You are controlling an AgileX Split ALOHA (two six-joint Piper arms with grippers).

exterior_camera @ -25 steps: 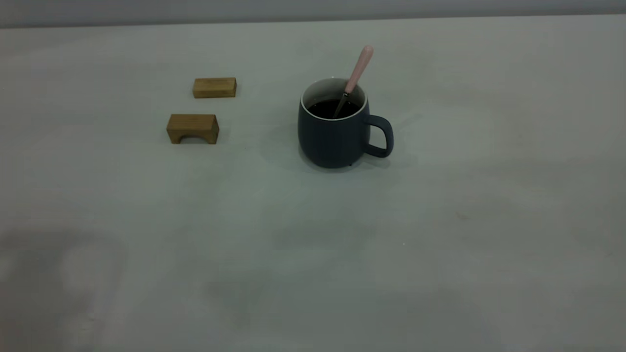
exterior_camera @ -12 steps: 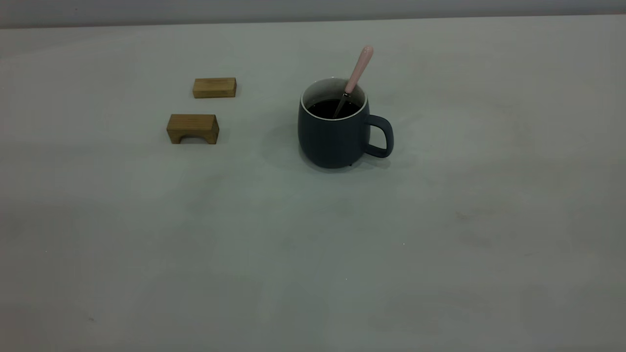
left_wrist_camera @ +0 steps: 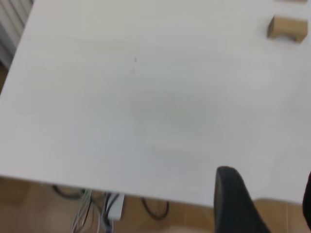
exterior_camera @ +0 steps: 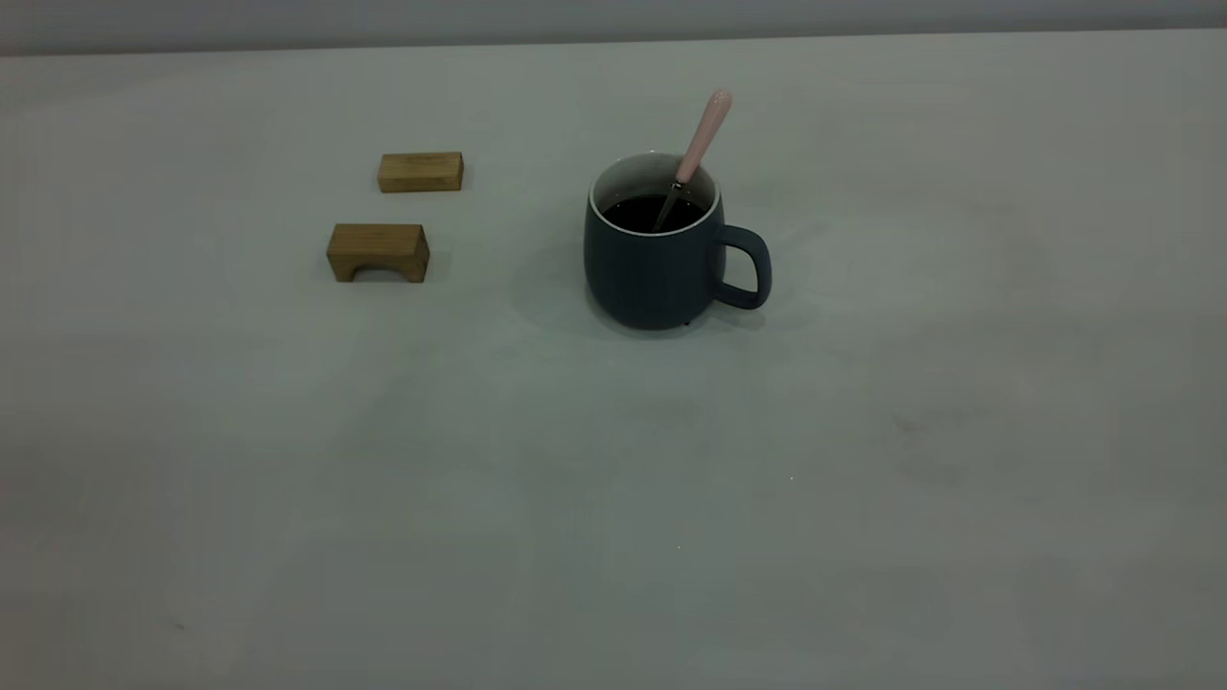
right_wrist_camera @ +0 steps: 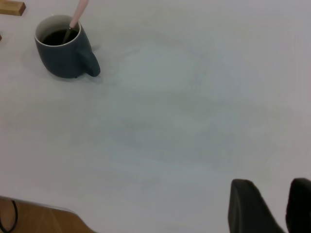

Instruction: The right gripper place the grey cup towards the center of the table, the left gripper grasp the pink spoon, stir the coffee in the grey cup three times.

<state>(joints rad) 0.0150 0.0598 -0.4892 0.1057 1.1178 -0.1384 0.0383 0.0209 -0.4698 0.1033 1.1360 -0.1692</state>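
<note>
The grey cup [exterior_camera: 652,273] stands upright near the middle of the table [exterior_camera: 613,498], its handle pointing right. Dark coffee [exterior_camera: 640,215] fills it. The pink spoon [exterior_camera: 705,129] leans in the cup, handle up and to the right, with nothing holding it. The right wrist view has the cup [right_wrist_camera: 63,58] and spoon [right_wrist_camera: 79,10] far off. Neither gripper appears in the exterior view. My left gripper [left_wrist_camera: 267,177] hangs over the table's edge, open and empty. My right gripper [right_wrist_camera: 271,182] hovers over bare table far from the cup, fingers apart and empty.
Two brown wooden blocks lie left of the cup: a flat one [exterior_camera: 420,172] behind and an arched one [exterior_camera: 378,251] in front. The arched block [left_wrist_camera: 287,27] also shows in the left wrist view. Cables [left_wrist_camera: 112,206] lie on the floor below the table's edge.
A faint shadow on the table's near left has faded. The cup, spoon and blocks have not moved.
</note>
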